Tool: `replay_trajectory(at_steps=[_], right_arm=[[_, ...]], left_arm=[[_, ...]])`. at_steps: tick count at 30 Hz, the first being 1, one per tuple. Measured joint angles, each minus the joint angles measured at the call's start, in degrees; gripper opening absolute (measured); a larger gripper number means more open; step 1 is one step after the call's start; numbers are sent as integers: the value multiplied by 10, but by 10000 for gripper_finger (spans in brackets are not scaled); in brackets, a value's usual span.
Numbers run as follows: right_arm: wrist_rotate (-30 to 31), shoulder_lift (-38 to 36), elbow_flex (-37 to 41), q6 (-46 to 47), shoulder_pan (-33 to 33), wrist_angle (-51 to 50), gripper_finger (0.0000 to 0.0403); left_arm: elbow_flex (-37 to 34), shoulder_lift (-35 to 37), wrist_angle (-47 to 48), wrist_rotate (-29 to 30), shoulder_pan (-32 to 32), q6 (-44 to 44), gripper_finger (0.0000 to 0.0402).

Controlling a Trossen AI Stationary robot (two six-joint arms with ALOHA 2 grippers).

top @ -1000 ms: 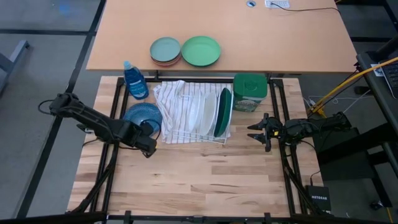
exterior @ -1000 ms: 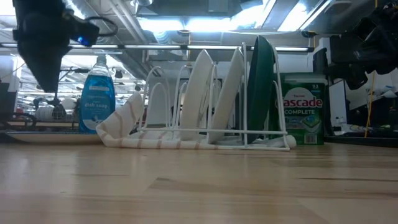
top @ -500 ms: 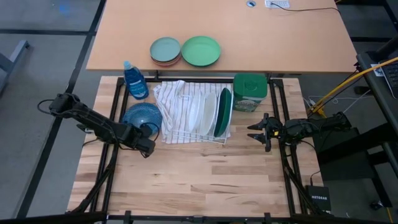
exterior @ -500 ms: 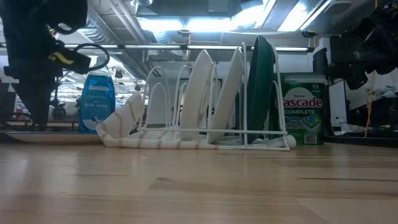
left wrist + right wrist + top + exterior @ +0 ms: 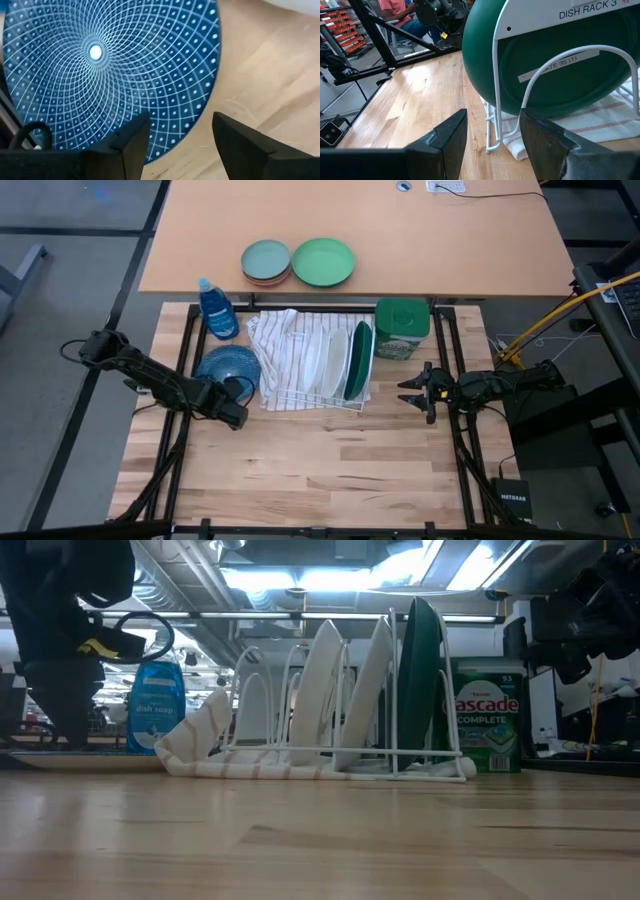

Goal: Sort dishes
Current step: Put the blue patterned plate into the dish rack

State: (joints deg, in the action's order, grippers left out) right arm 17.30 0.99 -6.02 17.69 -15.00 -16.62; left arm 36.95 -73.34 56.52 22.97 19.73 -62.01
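My left gripper [image 5: 238,417] sits low at the near edge of the dark blue plate [image 5: 228,367], which lies flat on the wooden table [image 5: 320,470] just left of the rack. In the left wrist view my 2 fingers [image 5: 131,145] stand well apart with nothing between them, their tips over the plate's [image 5: 105,65] rim and the bare wood beside it. I cannot tell whether they touch the rim. The blue dish soap bottle [image 5: 217,308] stands behind the plate, near the table's far left corner.

The white wire dish rack [image 5: 318,393] rests on a striped towel [image 5: 285,345] in the middle. It holds 2 white plates [image 5: 333,360] on edge, side by side, and 1 dark green plate [image 5: 359,360] on edge in the slot furthest right. From table height, the white plates [image 5: 322,690] lean a little and the green one [image 5: 420,680] stands nearly upright.

A green detergent tub [image 5: 402,328] stands just right of the rack. My right gripper [image 5: 408,391] hovers right of the rack, facing the green plate [image 5: 555,60], its fingers [image 5: 447,140] about half open and empty.
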Motion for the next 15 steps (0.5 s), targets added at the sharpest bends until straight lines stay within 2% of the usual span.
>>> replay_trajectory(at_steps=[8,15], right_arm=[[0,0,0,0,0,0,186],[0,0,0,0,0,0,186]], left_arm=[[0,-2,-45,30,0,49,202],[0,-36,-66,47,0,85,202]])
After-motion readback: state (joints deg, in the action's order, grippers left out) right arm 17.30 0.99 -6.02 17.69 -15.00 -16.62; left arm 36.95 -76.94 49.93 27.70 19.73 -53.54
